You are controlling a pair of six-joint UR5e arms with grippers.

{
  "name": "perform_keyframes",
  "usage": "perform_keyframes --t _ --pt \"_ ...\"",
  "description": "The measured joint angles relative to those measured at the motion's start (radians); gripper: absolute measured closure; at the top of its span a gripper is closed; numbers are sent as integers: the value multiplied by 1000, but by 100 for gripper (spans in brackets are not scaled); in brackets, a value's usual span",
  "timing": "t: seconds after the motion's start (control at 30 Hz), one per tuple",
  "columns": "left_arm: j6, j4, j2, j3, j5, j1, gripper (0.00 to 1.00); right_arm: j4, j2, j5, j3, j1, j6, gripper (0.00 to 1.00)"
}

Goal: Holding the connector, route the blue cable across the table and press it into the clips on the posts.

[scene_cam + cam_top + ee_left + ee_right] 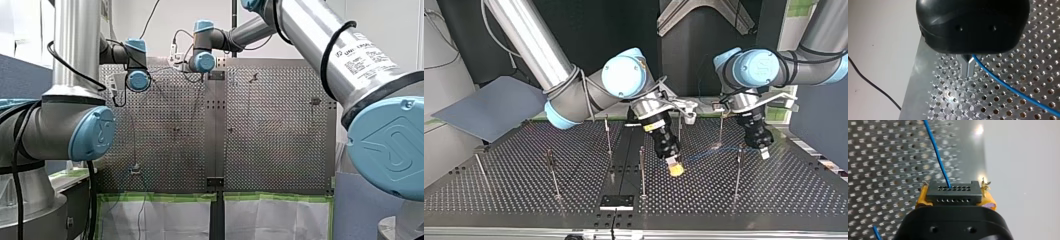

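**Cable run under way:** The black connector (953,195) is gripped between the yellow pads (921,199) of the right claw (955,196), low over the perforated surface (524,200) beside its plain middle strip. The blue cable (936,155) is led from the connector's face towards the left claw (969,65), held near the surface's side edge. That claw's metal fingers (968,68) are seen clenched to a point, with the cable running out from their base. The cable appears to be pinched there, though the pinch itself is hidden by the black body. No clip is seen to have been filled yet.

Trouble is judged most likely from the thin line itself. Were the claws drawn apart too hard, the cable could be pulled through the metal fingers or the connector twisted in its pads. Were slack left, a loop could be caught on the post (738,172) just beside the left claw, or on the post (642,170) by the middle strip, and the clips missed.

The connector's rows of holes and the cable's exit are shown only in the right wrist view; in the top view just a yellow tip is made out. The posts are given by the top view and, small, by the front view; the spacing of both claws is given by the top view alone. In the front view the claws are masked by the wrists.
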Motion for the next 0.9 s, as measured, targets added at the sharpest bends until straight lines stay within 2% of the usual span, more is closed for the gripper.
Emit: perform_keyframes --t 0.23,0.43,0.57,0.73,0.9 --pt "-10 4 -46 18 44 23 100 7 2 16 -57 0 -6 100" --pt "-32 35 -60 23 83 55 100 16 9 41 -66 0 -13 100" --pt "-43 49 -61 26 127 77 100 24 23 60 -66 0 -21 100" --pt "-54 56 -79 31 177 73 100 33 36 86 -67 -1 -28 100" --pt "-58 59 -122 36 217 69 100 35 38 101 -67 -2 -30 100"
